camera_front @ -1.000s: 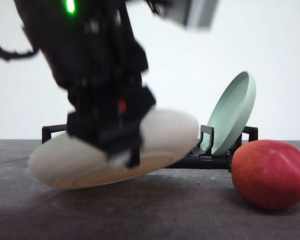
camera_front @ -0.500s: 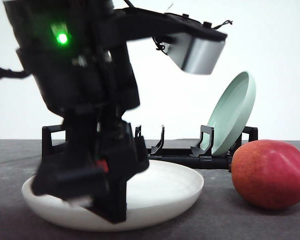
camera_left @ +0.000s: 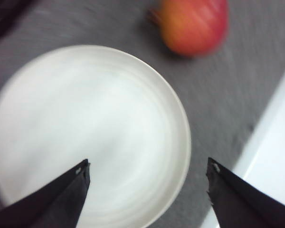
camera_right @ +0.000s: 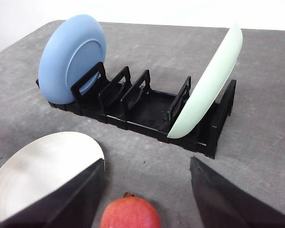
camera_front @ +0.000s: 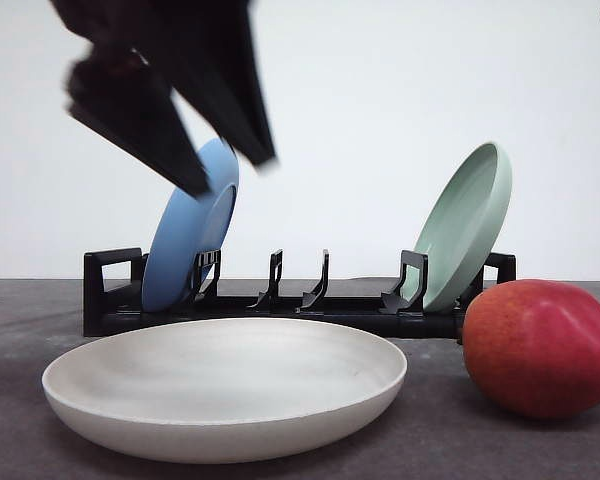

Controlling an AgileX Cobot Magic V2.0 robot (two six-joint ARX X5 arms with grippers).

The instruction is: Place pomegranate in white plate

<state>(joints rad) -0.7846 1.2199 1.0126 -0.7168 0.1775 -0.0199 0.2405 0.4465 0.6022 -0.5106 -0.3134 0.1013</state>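
The white plate (camera_front: pixel 225 385) lies flat on the dark table, left of centre and empty. The pomegranate (camera_front: pixel 540 345), red with orange tinges, rests on the table to the plate's right, apart from it. My left gripper (camera_front: pixel 232 172) hangs blurred high above the plate, open and holding nothing. The left wrist view looks down between its open fingers (camera_left: pixel 52 199) onto the white plate (camera_left: pixel 85 128), with the pomegranate (camera_left: pixel 194 23) beyond the rim. My right gripper (camera_right: pixel 147 164) is open above the pomegranate (camera_right: pixel 129 213), with the white plate (camera_right: pixel 42 171) beside it.
A black dish rack (camera_front: pixel 300 300) stands behind the white plate. It holds a blue plate (camera_front: pixel 190 230) at its left end and a pale green plate (camera_front: pixel 465 225) at its right end, both leaning. The rack (camera_right: pixel 142 107) has free slots in the middle.
My left gripper set the tilted white plate down flat, let go of it and rose high above it. The blue plate is now uncovered. The pomegranate has not moved.
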